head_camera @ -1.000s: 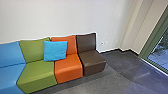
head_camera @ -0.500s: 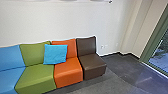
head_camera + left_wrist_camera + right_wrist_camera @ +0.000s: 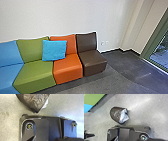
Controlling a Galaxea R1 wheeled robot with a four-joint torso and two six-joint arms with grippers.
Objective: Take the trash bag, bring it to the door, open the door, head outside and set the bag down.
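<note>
Two grippers, their opening and hold I cannot tell; just beside the robot's base (image 3: 124, 132), the dark trash bag (image 3: 115, 114) lies on the floor (image 3: 142, 115), probably light, soft, slippery, best gathered deeply at its pale crumpled end (image 3: 123, 117).

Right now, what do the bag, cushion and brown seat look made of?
Bag: probably thin plastic, semi-gloss; its crinkles catch the light. Cushion: likely fabric, matte; soft creases, no sharp highlights. Brown seat: leather or vinyl, can't tell which; satin, smooth faces with faint sheen.
</note>
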